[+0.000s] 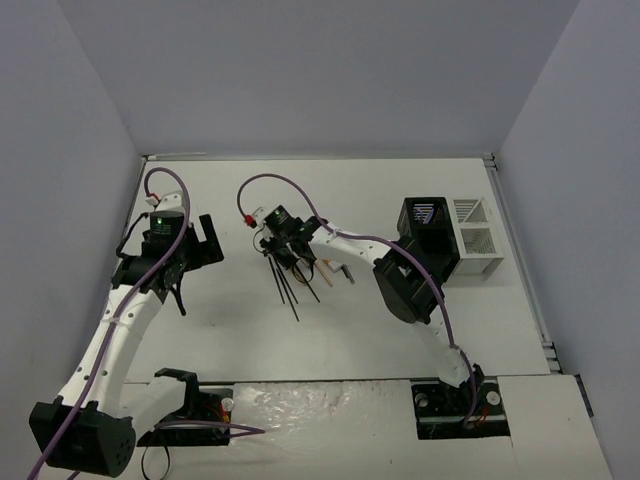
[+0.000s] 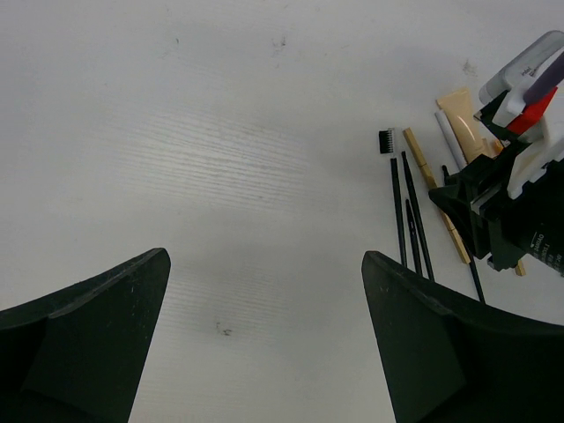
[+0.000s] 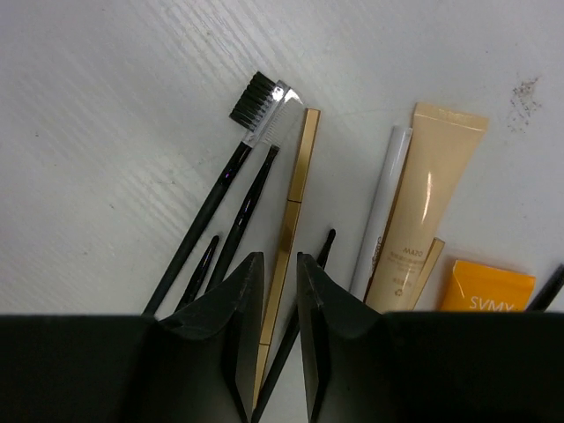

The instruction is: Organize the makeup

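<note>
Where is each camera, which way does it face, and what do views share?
Top external: above, behind the bases, looking down on the table; left arm and right arm show.
Left wrist: on the left arm, facing bare table between fingers of its open end effector.
Right wrist: low over the makeup, own fingers straddling the gold pencil.
Shared: both wrist views show that pencil and brow brush.
</note>
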Controlling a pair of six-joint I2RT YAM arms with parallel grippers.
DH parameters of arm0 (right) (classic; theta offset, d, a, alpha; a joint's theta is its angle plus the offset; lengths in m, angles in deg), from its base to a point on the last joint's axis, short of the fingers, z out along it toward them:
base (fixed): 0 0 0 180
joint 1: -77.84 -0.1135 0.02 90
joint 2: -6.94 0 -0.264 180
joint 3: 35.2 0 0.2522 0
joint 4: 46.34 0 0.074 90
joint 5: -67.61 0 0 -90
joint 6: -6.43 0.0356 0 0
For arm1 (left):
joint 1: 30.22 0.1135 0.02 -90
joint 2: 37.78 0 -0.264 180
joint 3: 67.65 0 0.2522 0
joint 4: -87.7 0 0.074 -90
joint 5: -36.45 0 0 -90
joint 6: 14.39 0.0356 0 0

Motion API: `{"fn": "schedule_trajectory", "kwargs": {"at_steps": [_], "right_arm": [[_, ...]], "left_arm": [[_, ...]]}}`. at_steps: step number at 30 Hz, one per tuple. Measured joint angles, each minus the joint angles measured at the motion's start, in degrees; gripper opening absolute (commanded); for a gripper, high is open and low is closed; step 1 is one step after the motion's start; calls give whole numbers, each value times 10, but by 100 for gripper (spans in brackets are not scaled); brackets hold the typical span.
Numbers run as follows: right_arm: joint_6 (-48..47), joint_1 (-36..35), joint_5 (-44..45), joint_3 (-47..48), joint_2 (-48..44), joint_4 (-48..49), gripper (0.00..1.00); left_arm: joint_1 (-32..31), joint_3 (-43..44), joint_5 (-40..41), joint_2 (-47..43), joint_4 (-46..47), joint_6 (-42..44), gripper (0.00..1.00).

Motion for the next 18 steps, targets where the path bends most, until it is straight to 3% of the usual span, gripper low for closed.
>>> {"fn": "schedule_trajectory", "kwargs": {"at_steps": [9, 18], "right_arm": [[0, 0, 7, 34, 35, -5, 18], [3, 2, 11, 41, 40, -8, 0]], "left_arm": [[9, -2, 1, 0, 4, 2, 89], [17, -2, 0, 0, 4, 2, 89]]}}
